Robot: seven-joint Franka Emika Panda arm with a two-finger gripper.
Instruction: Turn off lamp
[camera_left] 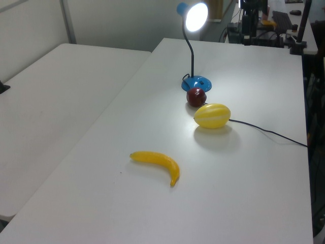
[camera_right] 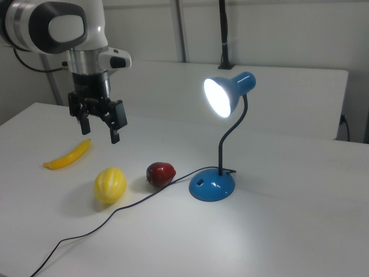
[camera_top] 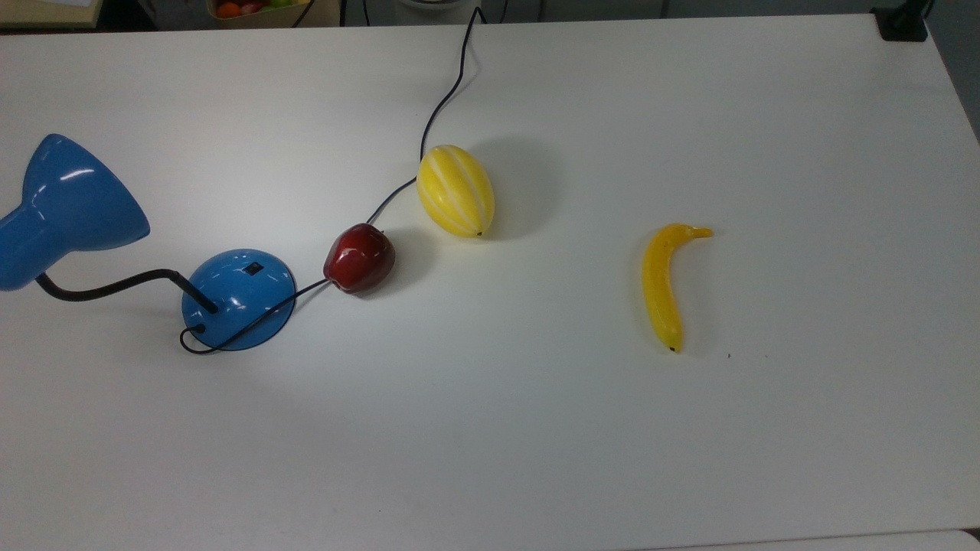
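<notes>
The blue lamp is lit, its cone shade glowing white. A black bendy neck rises from the domed blue base, which carries a small black switch. In the top view the base and its switch sit at the top view's left, with the shade further left and the thin cord trailing to the far edge. The left view shows the lit shade and base at the back. My gripper, seen best in the right view, hangs open and empty above the table, well to the right view's left of the lamp.
A red apple lies on the cord beside the base, with a yellow striped melon just past it. A banana lies apart at the top view's right. A box of fruit and a black clamp stand at the far edge.
</notes>
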